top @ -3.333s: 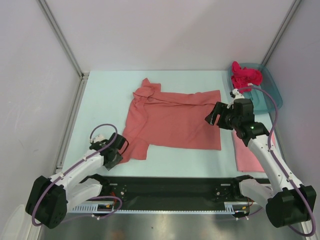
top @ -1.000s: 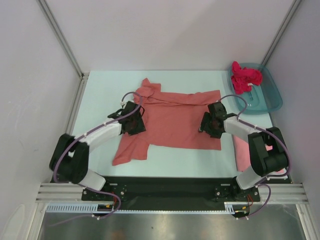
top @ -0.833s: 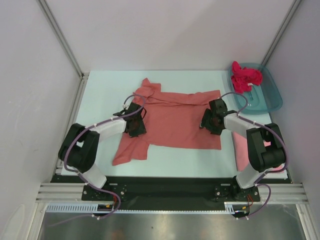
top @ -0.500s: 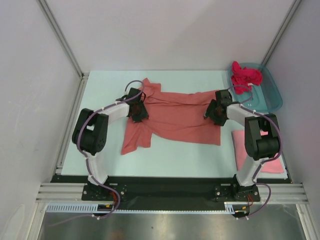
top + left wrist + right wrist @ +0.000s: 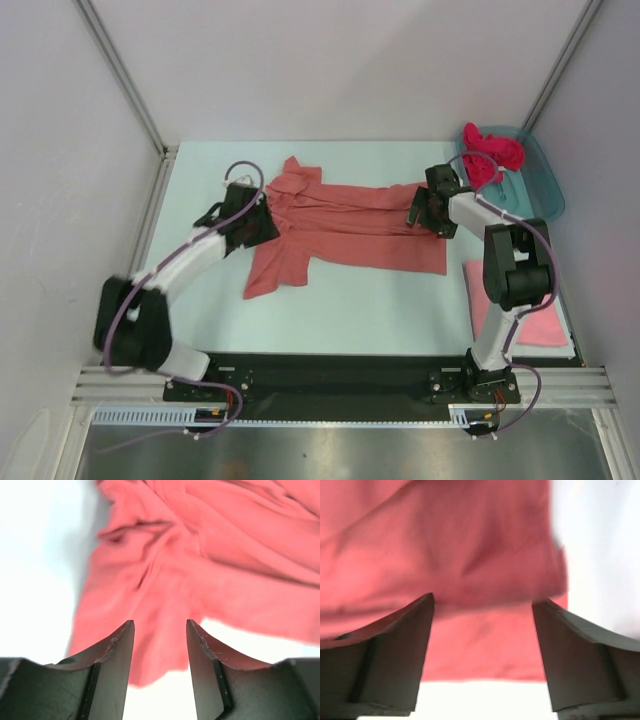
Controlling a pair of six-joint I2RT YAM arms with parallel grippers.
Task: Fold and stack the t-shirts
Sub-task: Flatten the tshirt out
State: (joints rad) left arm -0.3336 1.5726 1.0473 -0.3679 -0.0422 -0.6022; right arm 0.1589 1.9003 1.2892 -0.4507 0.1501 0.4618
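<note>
The salmon-coral t-shirt (image 5: pixel 345 228) lies on the table, its near edge drawn a little towards the far side, one sleeve sticking out at the near left. My left gripper (image 5: pixel 262 226) is open over its left edge; the left wrist view shows rumpled cloth (image 5: pixel 200 555) beyond the gripper (image 5: pixel 159 630). My right gripper (image 5: pixel 418 211) is open over the shirt's right edge, and in the right wrist view (image 5: pixel 482 601) the cloth (image 5: pixel 470 545) lies below the spread jaws. A folded lighter pink t-shirt (image 5: pixel 512 312) lies at the near right. The magenta t-shirt (image 5: pixel 490 150) sits bunched in the tub.
The teal plastic tub (image 5: pixel 535 195) stands at the far right corner. Metal frame posts (image 5: pixel 120 70) run along both sides. The pale table surface (image 5: pixel 350 310) shows in front of the shirt.
Both arms reached out to the salmon shirt and carried its near edge towards the far side, so it now lies narrower. Both grippers now stand open over it.
</note>
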